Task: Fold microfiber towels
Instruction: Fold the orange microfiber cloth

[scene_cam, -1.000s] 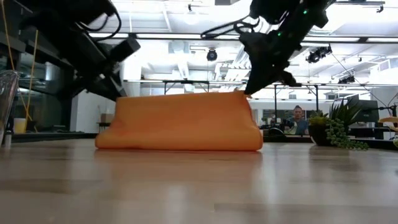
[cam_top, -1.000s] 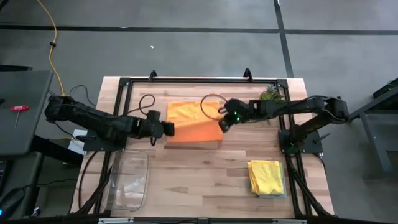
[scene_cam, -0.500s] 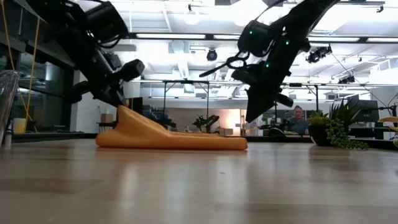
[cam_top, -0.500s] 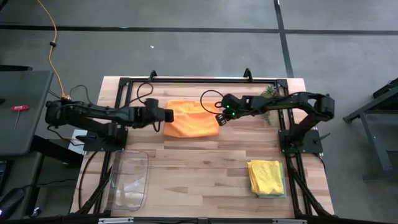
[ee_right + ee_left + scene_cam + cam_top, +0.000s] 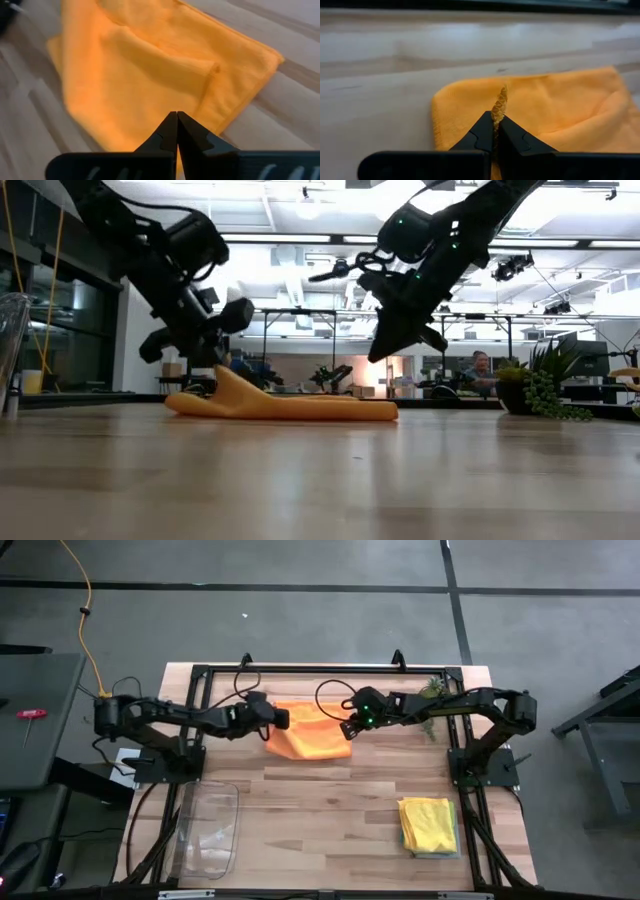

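One orange towel [image 5: 312,730], two pincers

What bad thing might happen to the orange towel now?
Two things might go wrong. The left gripper has its jaws shut on a pinch of the orange towel; if that arm pulls away without letting go, it could drag the fold open. The right gripper hangs shut above the towel and holds nothing, so that side lies loose and could slide out of line. The fold also looks uneven, so it may end up crooked.
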`<action>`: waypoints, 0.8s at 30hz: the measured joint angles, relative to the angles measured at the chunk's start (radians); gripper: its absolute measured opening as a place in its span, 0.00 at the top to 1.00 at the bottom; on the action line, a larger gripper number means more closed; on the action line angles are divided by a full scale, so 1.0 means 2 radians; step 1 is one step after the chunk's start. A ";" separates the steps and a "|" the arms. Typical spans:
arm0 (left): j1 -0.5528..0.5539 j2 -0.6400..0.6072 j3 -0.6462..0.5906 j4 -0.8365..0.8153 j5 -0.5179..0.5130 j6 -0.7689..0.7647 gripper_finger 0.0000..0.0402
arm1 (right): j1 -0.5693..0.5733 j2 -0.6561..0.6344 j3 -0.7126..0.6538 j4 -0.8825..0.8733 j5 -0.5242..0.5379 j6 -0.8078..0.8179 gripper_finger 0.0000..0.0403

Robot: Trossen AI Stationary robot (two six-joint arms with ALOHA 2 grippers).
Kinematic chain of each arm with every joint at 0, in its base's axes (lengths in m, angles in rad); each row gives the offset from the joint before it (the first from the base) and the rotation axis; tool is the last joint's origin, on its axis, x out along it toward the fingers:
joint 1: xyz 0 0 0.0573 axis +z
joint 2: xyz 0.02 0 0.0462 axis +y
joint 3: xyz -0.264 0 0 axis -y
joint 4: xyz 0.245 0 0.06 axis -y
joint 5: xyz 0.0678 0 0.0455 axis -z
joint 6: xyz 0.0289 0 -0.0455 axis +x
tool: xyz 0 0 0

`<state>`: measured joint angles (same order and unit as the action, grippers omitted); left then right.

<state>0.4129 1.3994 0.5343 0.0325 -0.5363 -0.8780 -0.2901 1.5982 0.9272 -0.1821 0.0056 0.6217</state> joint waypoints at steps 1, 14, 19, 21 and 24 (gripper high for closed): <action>0.002 0.005 0.000 -0.001 0.004 -0.001 1.00 | 0.000 0.000 0.000 0.002 -0.003 0.001 1.00; 0.006 0.017 0.000 -0.006 0.036 0.000 1.00 | -0.094 0.064 0.000 0.042 -0.123 -0.002 0.66; 0.006 0.017 0.000 -0.006 0.040 0.005 1.00 | -0.124 0.089 0.000 0.088 -0.183 0.041 0.47; 0.006 0.017 0.000 -0.006 0.040 0.005 1.00 | -0.125 0.097 0.000 0.094 -0.185 0.052 0.44; 0.006 0.017 0.000 -0.006 0.040 0.005 1.00 | -0.121 0.109 0.000 0.109 -0.194 0.060 0.43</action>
<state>0.4252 1.4330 0.5343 0.0200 -0.4567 -0.8680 -0.5321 1.8160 0.9279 0.0361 -0.3817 0.7418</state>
